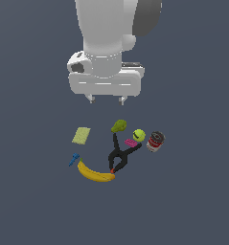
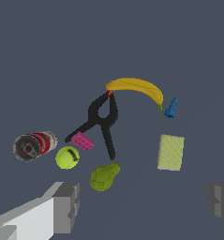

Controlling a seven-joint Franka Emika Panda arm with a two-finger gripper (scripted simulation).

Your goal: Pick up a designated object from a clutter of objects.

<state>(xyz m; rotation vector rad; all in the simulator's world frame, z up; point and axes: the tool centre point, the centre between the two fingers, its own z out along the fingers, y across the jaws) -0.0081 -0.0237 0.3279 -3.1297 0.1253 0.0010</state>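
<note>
Gripper (image 1: 106,99) hangs high over the clutter, fingers spread wide, empty. Nearest below the fingers is the pear (image 1: 118,126). The tin can (image 1: 155,141) lies well off to the exterior view's right, at that edge of the pile, standing upright. Wrist view shows a grey end face, so the can's long axis runs roughly straight up from the floor. The ball (image 1: 139,135) sits just beside it; bare floor (image 1: 197,158) on its outer side. Farther off: clamp (image 1: 118,155), banana (image 1: 95,173), pad (image 1: 81,135).

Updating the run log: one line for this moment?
claw: open, empty, above clutter | target: red-and-white labelled tin can standing upright beside yellow-green ball | grasp: not yet
</note>
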